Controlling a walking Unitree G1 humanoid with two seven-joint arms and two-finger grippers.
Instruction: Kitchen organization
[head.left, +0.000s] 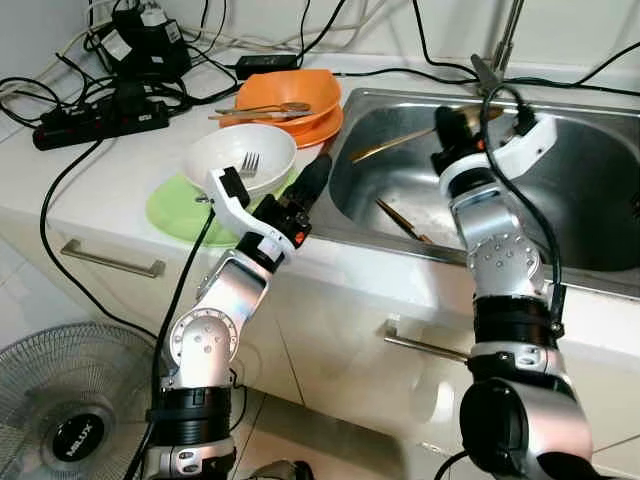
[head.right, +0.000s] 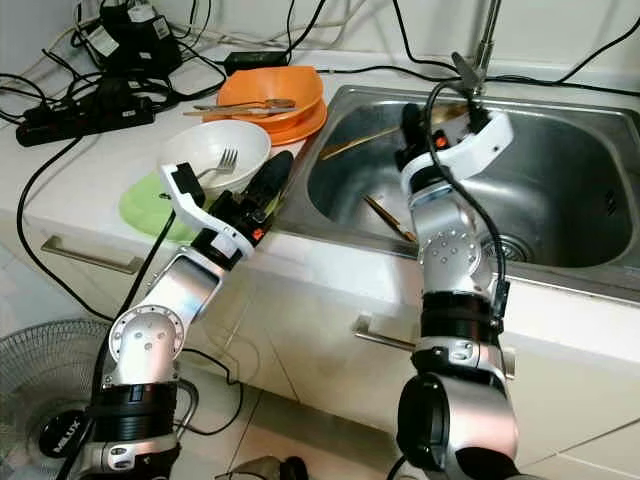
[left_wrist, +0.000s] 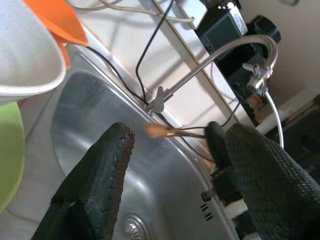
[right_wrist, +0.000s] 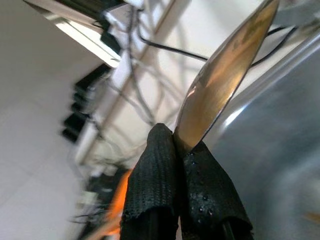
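Right pincer (right_wrist: 182, 150) raised over the left part of the steel sink (head.left: 600, 200), fingers (right_wrist: 150, 185) pressed tight on the middle of a gold-coloured utensil (right_wrist: 225, 75), its polished blade sticking out beyond the tips toward the far counter (head.left: 60, 170). In the head views, a gold handle (head.left: 390, 145) slanting down-left from that pincer across the sink's far-left corner. More gold cutlery (head.left: 400, 220) lying on the sink floor near the left wall.

Left pincer (head.left: 312, 185) resting over the counter edge just left of the sink rim, fingers (left_wrist: 100, 170) spread wide, nothing between them, aimed across the basin toward the tap (left_wrist: 220, 50).

Just left of that pincer, a white bowl (head.left: 225, 155) with a fork (head.left: 248, 163) in it, standing on a green plate (head.left: 170, 210). Farther back, an orange bowl (head.left: 300, 90) stacked on an orange plate, with cutlery (head.left: 260, 110) lying across it. Black power strip (head.left: 100, 118) and tangled cables at the far left of the counter. Fan (head.left: 70, 420) on the floor, near left.
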